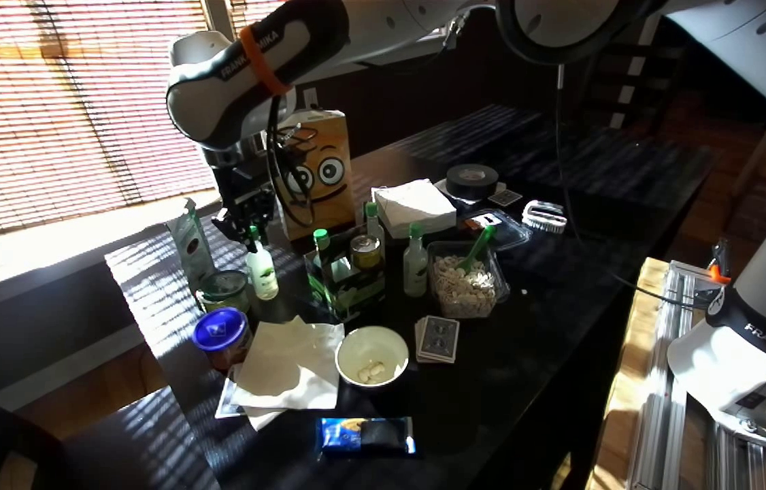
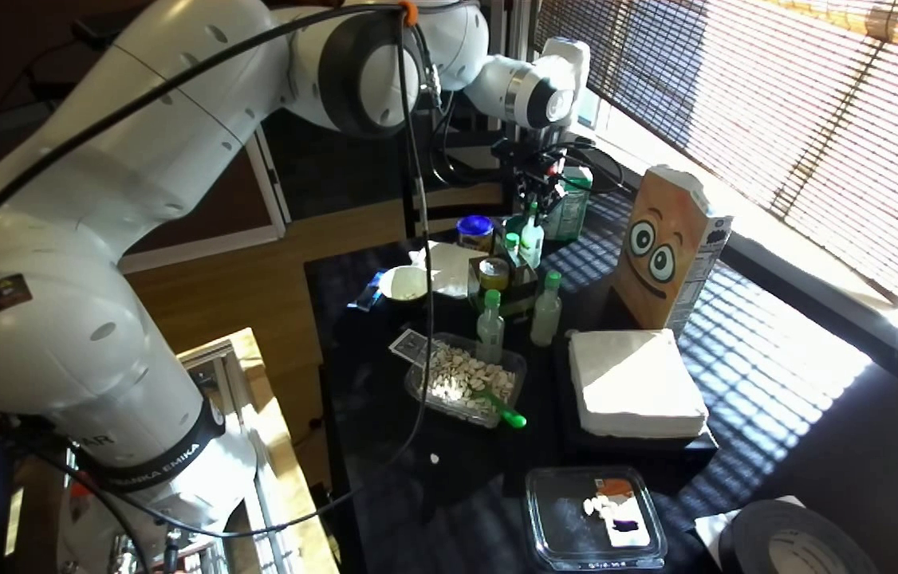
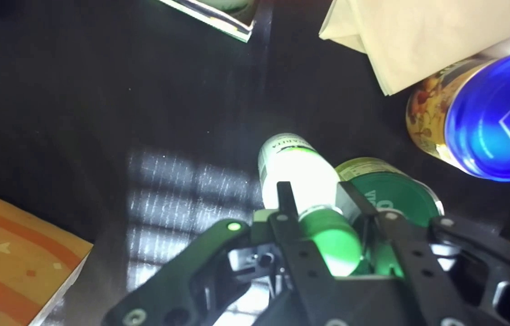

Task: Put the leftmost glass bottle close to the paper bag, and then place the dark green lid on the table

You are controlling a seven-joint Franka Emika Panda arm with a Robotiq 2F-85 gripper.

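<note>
"One slim, clear glass bottle [image 1: 262, 273] with a green screw cap [image 3: 329, 241] sits directly beneath the robot's black two-fingered gripper [image 3: 317, 188]. How does the hand have it?"

"By the top. In the wrist view the fingers [image 3: 287, 203] are drawn partway together, one against each side of the capped neck, with the bottle held between them. Its pale-labelled body extends past the fingertips."

"Is it off the glossy black tabletop [image 1: 492, 381]?"

"That cannot be told. In both exterior views it is upright, its base at or close to the surface."

"Where is the tall brown paper bag [image 2: 660, 247] with the smiling cartoon face?"

"Standing apart from the bottle, upright, a corner of it entering the wrist view with tabletop between the two."

"And the round, dark green lid [image 3: 400, 194]?"

"Seated on a squat can [image 3: 363, 166], just beside the bottle, on the side away from the bag. Next to the can stands a jar [image 3: 431, 113] with a shiny blue plastic lid [image 3: 499, 117]; in an exterior view, a dark green printed cardboard carrier [image 1: 356, 298] stands near the bottle."
</note>
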